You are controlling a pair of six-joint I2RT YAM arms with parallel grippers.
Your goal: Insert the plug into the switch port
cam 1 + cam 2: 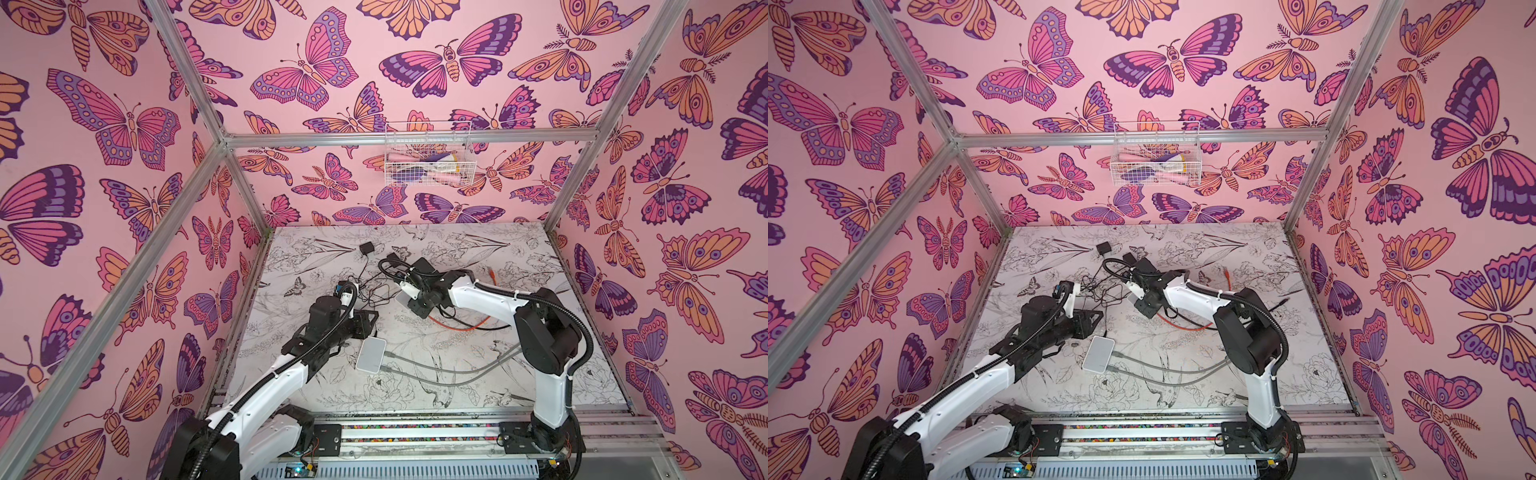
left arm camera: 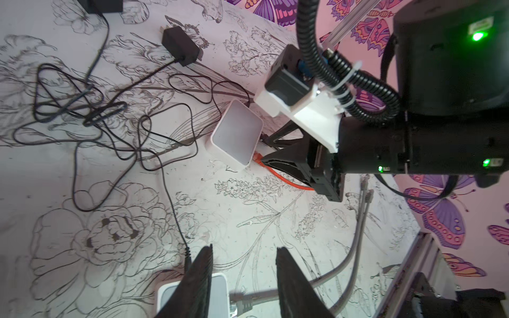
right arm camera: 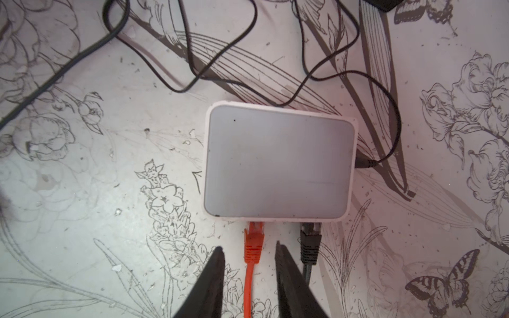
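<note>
In the right wrist view a white switch lies flat with an orange plug and a black plug seated in ports on its near edge. My right gripper is open, its fingers standing either side of the orange cable without touching it. A second white switch lies nearer the front with a grey plug in it. My left gripper hovers open above that switch's edge, holding nothing. In both top views the right gripper hides most of the far switch.
Thin black leads tangle mid-table, running to two black adapters. An orange cable loops under the right arm, its free end near the right wall. Two grey cables trail right. A wire basket hangs on the back wall.
</note>
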